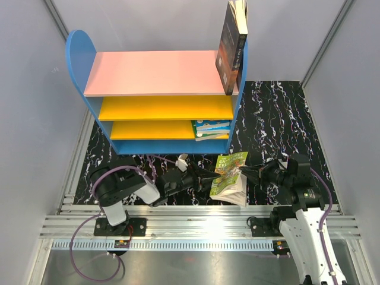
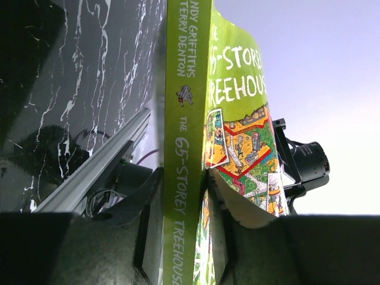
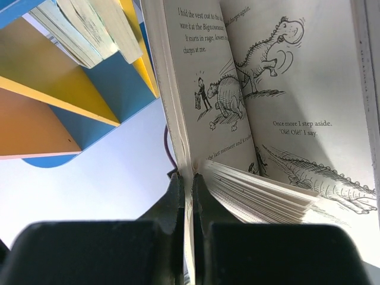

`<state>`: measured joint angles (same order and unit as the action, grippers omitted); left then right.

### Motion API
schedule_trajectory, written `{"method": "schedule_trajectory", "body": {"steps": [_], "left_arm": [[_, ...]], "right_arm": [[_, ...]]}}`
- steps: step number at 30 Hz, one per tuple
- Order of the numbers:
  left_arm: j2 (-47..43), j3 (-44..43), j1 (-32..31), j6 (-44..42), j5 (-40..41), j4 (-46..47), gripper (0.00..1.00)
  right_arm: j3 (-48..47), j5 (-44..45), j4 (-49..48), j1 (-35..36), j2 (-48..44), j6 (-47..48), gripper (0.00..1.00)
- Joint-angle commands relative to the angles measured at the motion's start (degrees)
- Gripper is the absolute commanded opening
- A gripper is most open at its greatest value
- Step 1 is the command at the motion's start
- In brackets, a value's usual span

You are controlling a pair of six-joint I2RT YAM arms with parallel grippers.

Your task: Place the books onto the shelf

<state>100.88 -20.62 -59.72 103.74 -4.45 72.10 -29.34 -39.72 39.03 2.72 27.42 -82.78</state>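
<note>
- Step in hand: two-arm hold on one of the books, the lime-green book (image 1: 233,173), judged to be the pick-up ahead of its carry to the shelf (image 1: 155,72).
- Location of item: just in front of the shelf's blue base, between the two arms, low over the dark marbled worktop (image 1: 279,119). Whether it touches the worktop cannot be told. The cover faces up and the page block is partly fanned open.
- Left fingers (image 1: 208,177): clamped on the spine side of the lime-green book. The left wrist view shows one finger flat against the back cover and the other against the front cover.
- Right fingers (image 1: 249,171): pressed together on a thin leaf or cover at the opposite side. The right wrist view shows the other pages hanging loose and splayed, with illustrated text exposed.
- Already shelved: dark book (image 1: 230,50) upright on the pink top board, against the right side panel. A small pile of books (image 1: 211,128) lies flat at the right end of the lower yellow board.
- Next move, as judged: the right fingers either release the leaf or gather the whole block so the book closes. A lift and a carry to a free board follow — spine kept firm in the left hold.
- Risk, as judged: a torn leaf or splaying pages if the arms draw apart.
</note>
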Motion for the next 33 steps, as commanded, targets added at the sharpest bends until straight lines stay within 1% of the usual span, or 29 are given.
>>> {"method": "schedule_trajectory", "body": {"steps": [1, 3, 4, 5, 6, 7, 8, 9, 10, 11, 12, 13, 14, 16, 17, 19, 20, 21, 22, 23, 24, 25, 27, 28, 29, 30, 31, 32, 33], "left_arm": [[-4.11, -2.75, -0.92, -0.65, -0.03, 22.21, 0.23], [-6.04, -3.02, -1.27, -1.26, -0.56, 20.99, 0.18], [-6.83, -3.37, -1.36, -1.61, -0.91, 20.55, 0.13], [-8.84, -3.81, -1.36, -2.92, -1.61, 19.15, 0.03], [-9.99, -4.42, -1.36, -3.72, -3.7, 17.22, 0.0], [-11.74, -6.34, -1.45, -4.68, -4.94, 14.42, 0.0], [-13.59, -7.4, -1.62, -7.91, -7.31, 6.56, 0.0], [-18.04, -8.63, -2.23, -10.12, -8.29, 1.17, 0.0], [-20.35, -10.47, -2.59, -12.58, -8.91, -5.15, 0.0], [-22.29, -14.23, -3.11, -18.26, -9.26, -19.22, 0.0], [-26.31, -16.71, -3.99, -21.1, -9.18, -25.97, 0.0], [-27.57, -18.82, -4.52, -23.74, -8.74, -31.96, 0.0], [-28.97, -22.15, -4.78, -27.33, -8.21, -40.63, 0.0], [-31.96, -24.45, -5.14, -29.73, -8.12, -46.49, 0.0], [-33.02, -27.51, -5.14, -32.52, -7.95, -52.96, 0.0], [-35.82, -32.26, -5.23, -36.84, -5.67, -61.68, 0.0], [-36.54, -35.07, -5.31, -41.99, -4.62, -71.38, 0.0], [-36.98, -41.45, -5.4, -44.65, -2.34, -76.44, 0.0], [-37.25, -44.74, -5.4, -47.29, -0.93, -85.54, 0.0], [-37.25, -47.81, -5.49, -52.1, 0.48, -89.72, 0.0], [-37.07, -54.98, -5.58, -54.33, 4.06, -93.76, 0.0], [-36.9, -58.1, -5.67, -56.35, 6.36, -100.94, 0.0], [-36.28, -64.25, -5.93, -61.89, 11.81, -106.08, 0.0], [-35.93, -70.2, -5.93, -64.69, 13.83, -110.81, 0.0], [-35.41, -72.78, -6.1, -66.2, 17.85, -112.68, 0.0], [-35.05, -75.07, -6.63, -67.69, 19.72, -114.18, 0.0], [-34.79, -79.79, -7.07, -69.1, 21.92, -116.8, 0.0], [-34.44, -81.84, -7.59, -72.16, 26.29, -117.96, 0.0], [-33.3, -84.21, -8.47, -73.67, 28.25, -119.02, 0.0]], "right_arm": [[-1.34, -6.59, -2.46, 0.62, -0.09, 1.13, 0.0], [-1.24, -6.86, -1.07, 0.62, 0.53, 3.92, 0.0], [-1.24, -7.21, 0.16, 0.62, 1.05, 5.08, 0.0], [-1.24, -7.38, 1.91, 0.62, 1.67, 6.13, 0.0], [-1.68, -7.47, 3.15, 0.71, 2.19, 8.84, 0.0], [-2.12, -7.39, 5.34, 0.62, 2.72, 10.26, 0.0], [-2.64, -7.38, 6.32, 0.62, 4.03, 11.67, 0.12], [-4.91, -7.04, 7.46, 0.71, 4.74, 14.81, 0.32], [-6.5, -5.38, 8.95, 0.62, 5.44, 16.5, 0.47], [-8.26, -4.49, 11.57, 0.62, 6.93, 18.17, 0.58], [-12.1, -3.44, 13.08, 0.71, 7.9, 21.75, 0.73], [-14.23, -1.08, 16.49, 0.71, 8.78, 23.79, 0.76], [-16.34, 0.16, 18.17, 0.62, 10.79, 25.81, 0.78], [-22.23, 3.77, 23.62, 0.62, 12.56, 31.26, 0.81], [-23.99, 5.0, 25.38, 0.62, 13.88, 32.93, 0.8], [-28.91, 9.02, 30.55, 0.62, 14.68, 36.72, 0.81], [-30.49, 10.62, 32.24, 0.53, 14.85, 37.86, 0.81], [-33.21, 12.03, 33.73, 0.62, 14.94, 39.87, 0.81], [-34.28, 14.3, 35.92, 0.62, 14.77, 40.68, 0.81], [-35.25, 15.46, 36.99, 0.62, 14.51, 41.47, 0.81], [-36.82, 16.42, 37.87, 0.62, 14.42, 42.95, 0.82], [-37.36, 18.17, 39.44, 0.62, 14.33, 43.58, 0.84], [-38.59, 19.94, 40.95, 0.53, 13.98, 45.34, 0.85], [-38.86, 21.43, 41.82, 0.62, 13.8, 45.78, 0.86], [-39.03, 22.23, 42.27, 0.62, 13.71, 46.22, 0.87], [-39.65, 23.02, 42.8, 0.62, 13.71, 47.0, 0.88], [-39.91, 24.16, 43.32, 0.71, 13.71, 47.45, 0.89], [-40.18, 24.6, 43.5, 0.62, 13.8, 47.89, 0.92], [-40.44, 25.04, 43.68, 0.62, 13.89, 48.5, 0.92]]}}
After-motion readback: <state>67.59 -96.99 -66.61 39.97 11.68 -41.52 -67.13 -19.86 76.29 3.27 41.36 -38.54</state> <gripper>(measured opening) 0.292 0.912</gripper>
